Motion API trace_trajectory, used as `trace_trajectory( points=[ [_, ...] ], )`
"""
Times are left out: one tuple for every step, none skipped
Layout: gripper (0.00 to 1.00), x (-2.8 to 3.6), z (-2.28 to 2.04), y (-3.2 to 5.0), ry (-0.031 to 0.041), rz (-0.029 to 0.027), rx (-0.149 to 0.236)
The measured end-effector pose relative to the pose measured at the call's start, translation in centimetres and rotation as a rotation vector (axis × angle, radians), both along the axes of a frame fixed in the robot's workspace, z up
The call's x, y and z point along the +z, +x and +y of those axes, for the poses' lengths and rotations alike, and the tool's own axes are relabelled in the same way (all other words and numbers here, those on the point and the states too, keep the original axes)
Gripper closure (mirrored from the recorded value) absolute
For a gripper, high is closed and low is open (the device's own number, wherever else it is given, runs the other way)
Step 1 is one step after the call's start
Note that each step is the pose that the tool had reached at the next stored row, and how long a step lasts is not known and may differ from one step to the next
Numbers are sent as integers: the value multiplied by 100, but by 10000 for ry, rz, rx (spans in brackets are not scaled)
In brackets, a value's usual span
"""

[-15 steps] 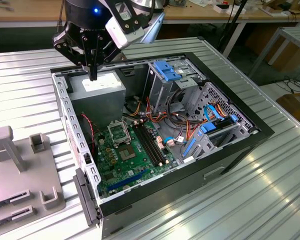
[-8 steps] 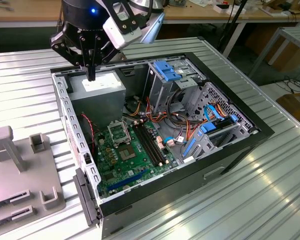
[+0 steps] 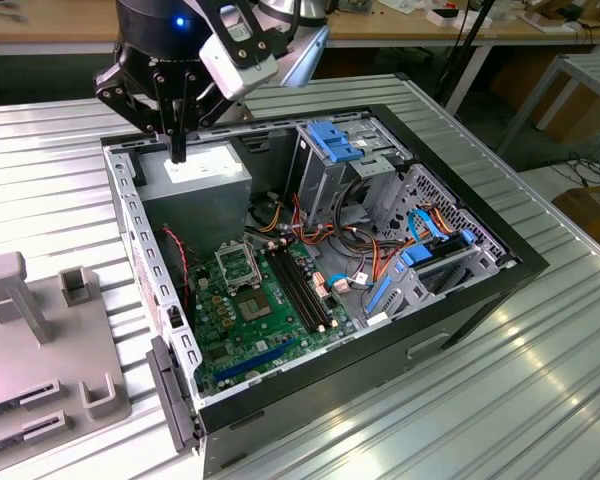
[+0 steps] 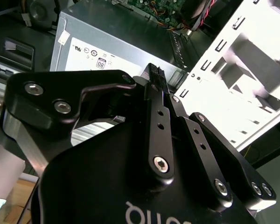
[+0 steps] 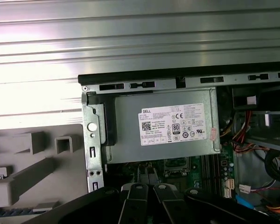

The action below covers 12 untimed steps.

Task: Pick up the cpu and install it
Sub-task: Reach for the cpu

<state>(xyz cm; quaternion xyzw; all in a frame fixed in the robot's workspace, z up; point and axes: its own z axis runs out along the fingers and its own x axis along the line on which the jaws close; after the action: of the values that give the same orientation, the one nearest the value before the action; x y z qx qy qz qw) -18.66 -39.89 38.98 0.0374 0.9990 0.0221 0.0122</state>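
- Nearest, at the exterior view's left, a grey fixture (image 3: 40,340) sits on the ribbed table (image 3: 540,400), just beside the open case (image 3: 380,350).
- Next comes the gripper (image 3: 178,150), hanging fingers-down over the case's far corner on that side, above the grey supply (image 3: 205,180). Its tips are close to the supply's labelled top; I cannot tell whether they touch it.
- Arm pose: the wrist is near upright with a slight tilt. Both wrist views look down past the fingers (image 4: 154,77) onto the supply's label.
- Claw: the fingers are pressed together with no gap and nothing between them that shows, so I judge it empty.
- Further right and lower, on the green board, the socket (image 3: 234,264) stands with its metal frame opened. Whether anything sits in it is too small to tell.
- Just beside the frame, toward the camera, lies a small dull-grey square (image 3: 257,303) that is the socket itself, flat on the board and well apart from the claw.
- Right of that run the slots (image 3: 302,290), then the drive cage (image 3: 330,160) with blue clips.
- Progress, as a judgement: early. The cpu is not in hand, and both pickup and seating remain.
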Motion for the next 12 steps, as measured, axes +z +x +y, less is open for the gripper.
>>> trace_trajectory(
  points=[
    [89,-1,0,-5,0,0,0],
    [89,-1,0,-13,0,-1,0],
    [89,-1,0,-19,-1,0,1],
    [89,-2,0,-24,0,0,0],
    [89,-3,0,-28,0,0,0],
    [89,-3,0,-34,0,0,0],
    [89,-3,0,-39,0,0,0],
    [89,-4,0,-46,0,0,0],
    [89,-4,0,-51,0,0,0],
    [89,-4,0,-55,0,0,0],
    [89,-5,0,-61,0,0,0],
    [89,-5,0,-65,0,0,-1]
  ],
)
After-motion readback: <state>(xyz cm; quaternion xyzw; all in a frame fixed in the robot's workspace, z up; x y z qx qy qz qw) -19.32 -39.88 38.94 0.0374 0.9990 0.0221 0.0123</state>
